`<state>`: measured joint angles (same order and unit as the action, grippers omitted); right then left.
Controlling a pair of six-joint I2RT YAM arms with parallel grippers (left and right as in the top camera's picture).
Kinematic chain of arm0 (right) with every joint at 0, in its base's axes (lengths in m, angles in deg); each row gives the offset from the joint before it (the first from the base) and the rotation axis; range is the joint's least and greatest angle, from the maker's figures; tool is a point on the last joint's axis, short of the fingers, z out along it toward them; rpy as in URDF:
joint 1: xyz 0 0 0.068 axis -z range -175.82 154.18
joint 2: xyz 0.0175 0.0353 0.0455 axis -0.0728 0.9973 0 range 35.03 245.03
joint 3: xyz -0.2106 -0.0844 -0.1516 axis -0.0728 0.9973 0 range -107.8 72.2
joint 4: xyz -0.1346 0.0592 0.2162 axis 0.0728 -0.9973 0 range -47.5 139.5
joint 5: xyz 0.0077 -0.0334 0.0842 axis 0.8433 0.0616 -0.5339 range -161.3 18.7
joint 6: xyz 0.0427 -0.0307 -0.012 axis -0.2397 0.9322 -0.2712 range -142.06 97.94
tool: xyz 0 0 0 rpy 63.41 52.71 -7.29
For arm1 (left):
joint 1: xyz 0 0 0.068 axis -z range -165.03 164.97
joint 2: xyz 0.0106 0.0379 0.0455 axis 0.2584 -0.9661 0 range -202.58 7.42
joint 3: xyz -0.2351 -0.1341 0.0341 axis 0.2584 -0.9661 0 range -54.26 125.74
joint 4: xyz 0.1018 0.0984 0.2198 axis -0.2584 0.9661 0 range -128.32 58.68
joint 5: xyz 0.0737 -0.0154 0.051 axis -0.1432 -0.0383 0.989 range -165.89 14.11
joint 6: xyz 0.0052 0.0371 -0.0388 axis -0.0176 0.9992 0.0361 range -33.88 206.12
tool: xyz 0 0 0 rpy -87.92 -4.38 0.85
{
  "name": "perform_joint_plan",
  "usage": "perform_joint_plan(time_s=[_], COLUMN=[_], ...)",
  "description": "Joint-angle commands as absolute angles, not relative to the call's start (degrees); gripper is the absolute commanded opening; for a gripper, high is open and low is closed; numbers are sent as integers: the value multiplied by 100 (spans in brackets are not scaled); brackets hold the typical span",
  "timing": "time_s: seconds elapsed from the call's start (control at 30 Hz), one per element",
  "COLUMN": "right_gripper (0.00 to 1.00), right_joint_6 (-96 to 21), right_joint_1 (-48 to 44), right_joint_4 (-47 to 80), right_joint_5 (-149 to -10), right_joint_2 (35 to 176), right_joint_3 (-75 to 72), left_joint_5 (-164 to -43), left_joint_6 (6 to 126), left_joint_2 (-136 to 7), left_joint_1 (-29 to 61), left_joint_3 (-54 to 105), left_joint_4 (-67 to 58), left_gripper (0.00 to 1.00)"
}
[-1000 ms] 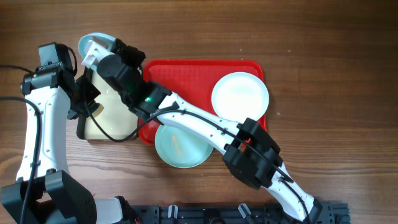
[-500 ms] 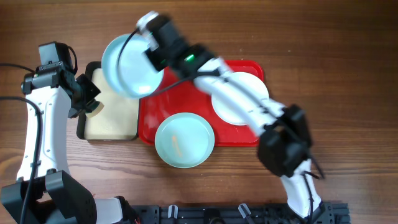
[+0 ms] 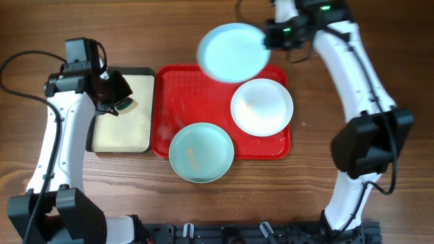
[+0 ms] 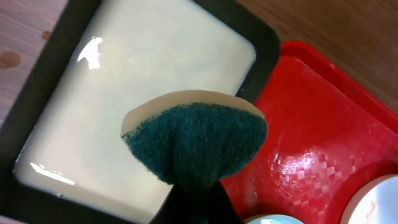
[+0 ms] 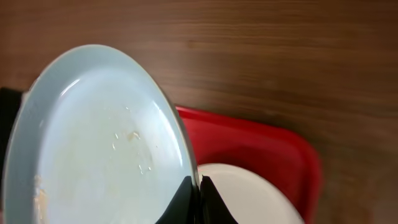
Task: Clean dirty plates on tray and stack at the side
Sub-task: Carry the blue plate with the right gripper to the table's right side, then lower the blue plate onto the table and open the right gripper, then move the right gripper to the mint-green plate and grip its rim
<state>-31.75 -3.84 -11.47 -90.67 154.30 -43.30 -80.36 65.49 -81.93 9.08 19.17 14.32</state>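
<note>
i think i am carrying a plate away to the right to set it down. my right gripper [image 3: 269, 35] is pinched tight on the rim of a pale blue plate [image 3: 232, 53] and holds it up in the air over the far edge of the red tray [image 3: 182, 91]. in the right wrist view that plate is round, shallow, smooth and shiny, with small dried bits and a smear on it, so it looks dirty to me. my left gripper [image 3: 116, 102] is clenched on a sponge [image 4: 194, 140]. the sponge looks soft, with a rough dark green face and a pale yellow back, and it is bent into a curve. it hangs over the small black tray [image 3: 119, 135] with the cream inside, left of the red one. a white plate [image 3: 262, 107] lies on the right side of the red tray. a second blue plate [image 3: 201, 152] sits at the near edge, partly over the rim. next, i think the plate must go down on the table right of the red tray, and the thin slippery rim needs a firm grip.
</note>
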Motion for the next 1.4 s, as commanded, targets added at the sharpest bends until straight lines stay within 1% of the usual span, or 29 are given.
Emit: perform_joint_plan(time_s=[0.0, 0.23, 0.33, 0.47, 0.7, 0.83, 0.87, 0.9, 0.93, 0.97, 1.0, 1.07, 1.17, 1.2, 1.27, 1.37], right_gripper=[4, 4, 4, 4, 4, 5, 15, 32, 52, 60, 64, 68, 69, 69, 69, 69], right_joint_6=[-3256, -3287, -3501, -4074, -4179, -4176, -4174, -4170, -4150, -4109, -3908, -3678, -3435, -3182, -2911, -2557], right_joint_1=[301, 1459, 1697, 1769, 1769, 1769, 1769, 1769, 1769, 1769, 1769, 1763, 1649, 1544, 1324, 714], right_joint_4=[-1297, -1466, -1466, -1313, -469, -12, 34, 60, 62, 45, -54, -430, -1210, -1505, -1752, -2274], right_joint_5=[-9227, -9106, -8481, -6884, -6801, -6801, -6801, -6803, -6803, -6818, -6954, -7382, -8429, -8973, -9531, -9826], right_joint_2=[15181, 15183, 15183, 15191, 15191, 15191, 15191, 15191, 15191, 15183, 15163, 15091, 14853, 14730, 14525, 14357], right_joint_3=[-4376, -4354, -4260, -3801, -2538, -2062, -2005, -1972, -1974, -1987, -2053, -2359, -3015, -3231, -3290, -3290], left_joint_5=[-8141, -8139, -8139, -8139, -8139, -8139, -8139, -8139, -8139, -8139, -8139, -8139, -8139, -8139, -8141, -8141], left_joint_6=[6646, 6646, 6646, 6646, 6646, 6646, 6646, 6646, 6646, 6646, 6646, 6648, 6648, 6646, 6643, 6643], left_joint_2=[-8088, -8088, -8088, -8088, -8088, -8088, -8088, -8088, -8088, -8088, -8088, -8088, -8088, -8088, -8088, -8088], left_joint_1=[1107, 1288, 1288, 1288, 1288, 1288, 1288, 1288, 1288, 1288, 1288, 1288, 1288, 1288, 1288, 1288], left_joint_3=[1882, 1882, 1882, 1879, 1879, 1882, 1882, 1882, 1882, 1882, 1879, 1882, 1882, 1882, 1882, 1879], left_joint_4=[1353, 1353, 1356, 1356, 1356, 1356, 1356, 1356, 1356, 1356, 1356, 1353, 1353, 1356, 1360, 1380], left_gripper=[4, 4, 4, 4, 4, 4, 4, 4, 4, 4, 4, 4, 4, 4, 4, 4])
